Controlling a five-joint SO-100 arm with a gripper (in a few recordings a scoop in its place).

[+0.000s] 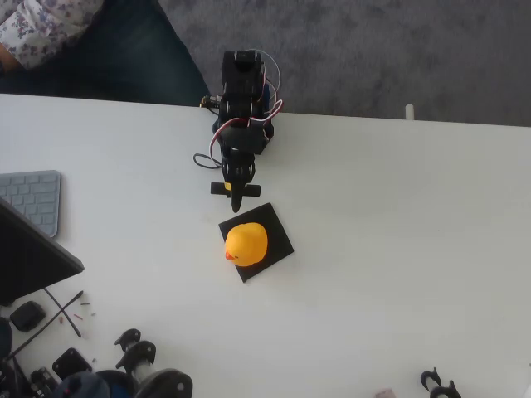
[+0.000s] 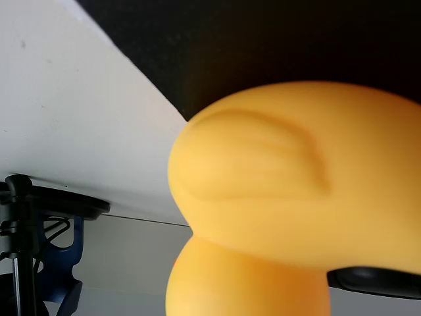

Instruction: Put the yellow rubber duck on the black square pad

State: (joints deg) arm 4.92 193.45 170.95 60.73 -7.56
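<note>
Filling most of the wrist view, the small rounded yellow rubber duck [image 2: 296,197] sits right against the lens, its moulded wing ridge plain on the side, with the matte black surface of the pad [image 2: 263,46] behind it and a wedge of white worktop [image 2: 72,118] to the left of the picture.

From above, the broad white worktop [image 1: 398,249] carries everything. At its far edge stands the black robot arm [image 1: 242,99], with red and white wires looped beside it, reaching down the picture toward the thin flat black square pad [image 1: 278,228], which lies turned at an angle. The duck [image 1: 246,243] rests on that pad, its orange beak at the lower left, covering much of the pad's middle and left part.

The gripper [image 1: 238,199] hangs just above the pad's upper corner, near the duck but apart from it in the overhead view. Its fingers look drawn together into one dark point, though at this size I cannot tell for certain whether they are open or closed.

On the left edge lie a grey keyboard [image 1: 33,199] and a dark slab [image 1: 29,257]; small black parts [image 1: 133,356] are scattered along the bottom left. A person's flowered sleeve [image 1: 41,29] shows at the top left.
</note>
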